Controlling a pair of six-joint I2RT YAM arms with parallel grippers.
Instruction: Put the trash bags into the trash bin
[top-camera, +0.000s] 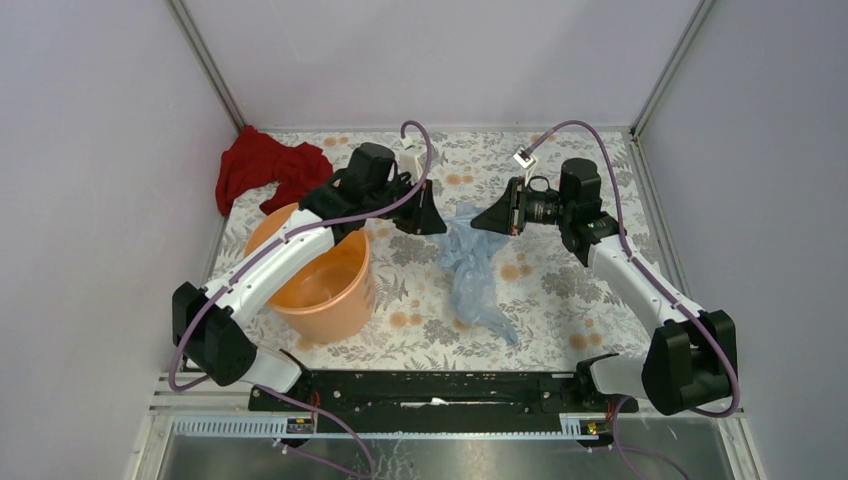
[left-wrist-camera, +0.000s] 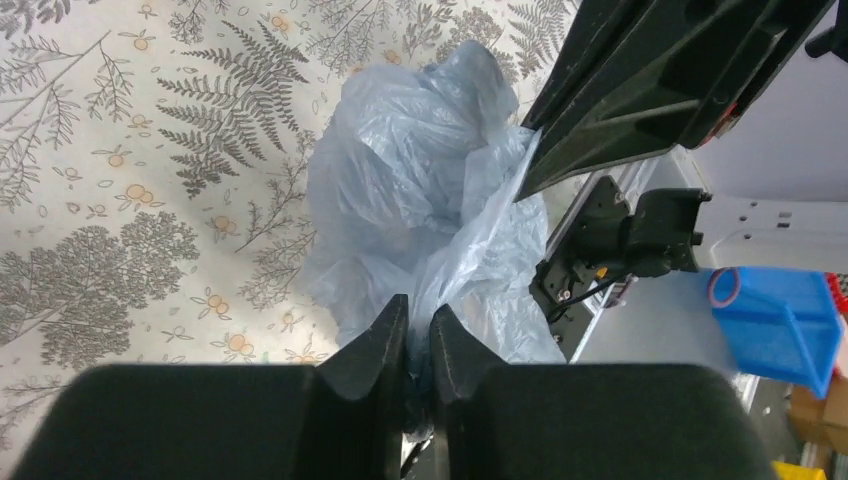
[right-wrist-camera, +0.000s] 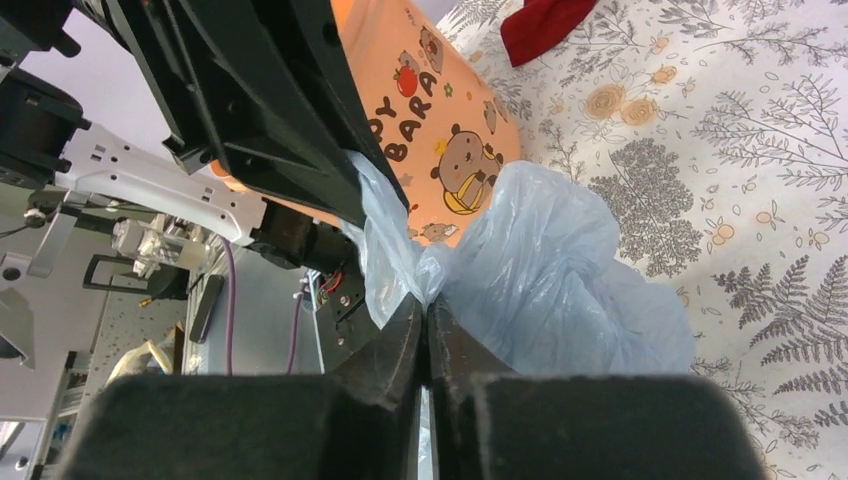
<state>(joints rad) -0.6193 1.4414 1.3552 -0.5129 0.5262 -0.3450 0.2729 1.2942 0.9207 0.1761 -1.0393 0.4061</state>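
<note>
The pale blue trash bag (top-camera: 472, 270) hangs between both grippers over the middle of the table, its lower end trailing on the cloth. My left gripper (top-camera: 440, 222) is shut on one edge of the bag's top (left-wrist-camera: 440, 190). My right gripper (top-camera: 476, 222) is shut on the facing edge (right-wrist-camera: 540, 270). The two grippers face each other, close together. The orange trash bin (top-camera: 320, 272) stands to the left, partly under my left arm, and its printed side shows in the right wrist view (right-wrist-camera: 440, 110).
A red cloth (top-camera: 268, 170) lies at the back left, behind the bin, and shows in the right wrist view (right-wrist-camera: 545, 25). The table has a fern-patterned cover (top-camera: 570, 290). Grey walls close in the left, right and back.
</note>
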